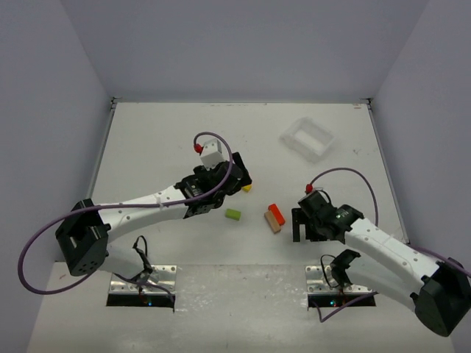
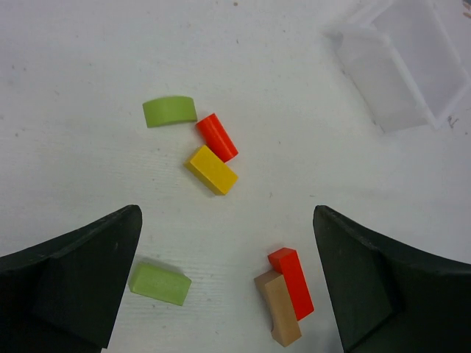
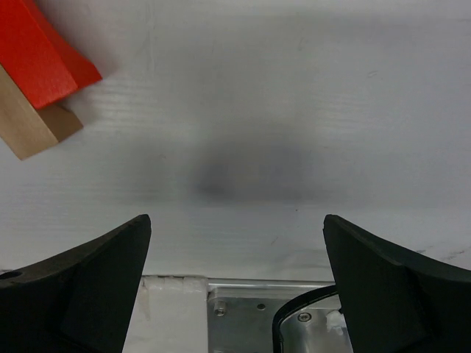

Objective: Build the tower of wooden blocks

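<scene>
The blocks lie loose on the white table with no stack standing. In the left wrist view I see a green arch block (image 2: 170, 110), a red cylinder (image 2: 217, 137), a yellow block (image 2: 211, 169), a green block (image 2: 160, 283), and a red block (image 2: 292, 282) resting against a tan block (image 2: 279, 309). My left gripper (image 2: 227, 228) is open and empty above them. In the top view it (image 1: 237, 178) hovers by the yellow block (image 1: 246, 188). My right gripper (image 1: 309, 226) is open and empty, just right of the red block (image 1: 275, 212) and the tan block (image 1: 271, 223).
A white plastic tray (image 1: 307, 138) stands at the back right, also in the left wrist view (image 2: 405, 66). The right wrist view shows the red block (image 3: 40, 55), the tan block (image 3: 33, 121) and the metal base plate (image 3: 250, 305) at the near table edge.
</scene>
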### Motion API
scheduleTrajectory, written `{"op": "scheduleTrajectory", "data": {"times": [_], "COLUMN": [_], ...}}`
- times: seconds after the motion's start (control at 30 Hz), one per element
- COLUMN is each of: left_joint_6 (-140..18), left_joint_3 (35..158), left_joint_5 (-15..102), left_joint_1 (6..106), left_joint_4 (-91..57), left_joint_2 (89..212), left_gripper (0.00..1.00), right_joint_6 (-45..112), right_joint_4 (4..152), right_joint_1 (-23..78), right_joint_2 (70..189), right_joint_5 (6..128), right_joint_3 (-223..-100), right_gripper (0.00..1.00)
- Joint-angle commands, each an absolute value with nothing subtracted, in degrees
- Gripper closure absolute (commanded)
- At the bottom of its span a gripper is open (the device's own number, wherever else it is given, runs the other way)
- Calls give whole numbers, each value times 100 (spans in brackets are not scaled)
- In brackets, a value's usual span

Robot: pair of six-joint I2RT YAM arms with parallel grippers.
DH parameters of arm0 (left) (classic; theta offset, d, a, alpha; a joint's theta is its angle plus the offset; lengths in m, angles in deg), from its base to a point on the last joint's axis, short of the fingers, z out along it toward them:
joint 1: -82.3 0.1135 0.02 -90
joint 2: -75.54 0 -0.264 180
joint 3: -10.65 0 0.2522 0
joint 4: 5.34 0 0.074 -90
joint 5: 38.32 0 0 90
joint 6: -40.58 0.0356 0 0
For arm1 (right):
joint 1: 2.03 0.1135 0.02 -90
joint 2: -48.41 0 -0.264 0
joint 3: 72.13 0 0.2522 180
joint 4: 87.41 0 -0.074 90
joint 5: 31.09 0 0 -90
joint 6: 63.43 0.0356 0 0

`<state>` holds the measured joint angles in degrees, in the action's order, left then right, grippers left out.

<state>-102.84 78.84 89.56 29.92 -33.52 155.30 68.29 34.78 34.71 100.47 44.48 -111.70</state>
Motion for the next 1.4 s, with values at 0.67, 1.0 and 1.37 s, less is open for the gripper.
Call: {"op": "scheduleTrajectory", "data": {"times": [0.67, 1.0, 1.37], "left_joint_6": [-9781, -9870, -9867], "left_joint_3": [7104, 6938, 6921], "left_joint_5": [9635, 9723, 9665], "left_joint_1": [3352, 3355, 3361], "left_joint_4": [-3331, -3398, -3448], "left_joint_2": [14566, 14195, 14066], "left_gripper": [0, 0, 0], "right_joint_6": [6684, 6653, 6629], "right_joint_4": [5603, 5595, 5467], "right_joint_1": [4156, 4156, 4147], "right_joint_2": [11962, 12075, 12007], "right_joint_5": [4207, 4059, 4071], "right_joint_3": [-11092, -11197, -11256], "right_gripper": [1, 1, 1]}}
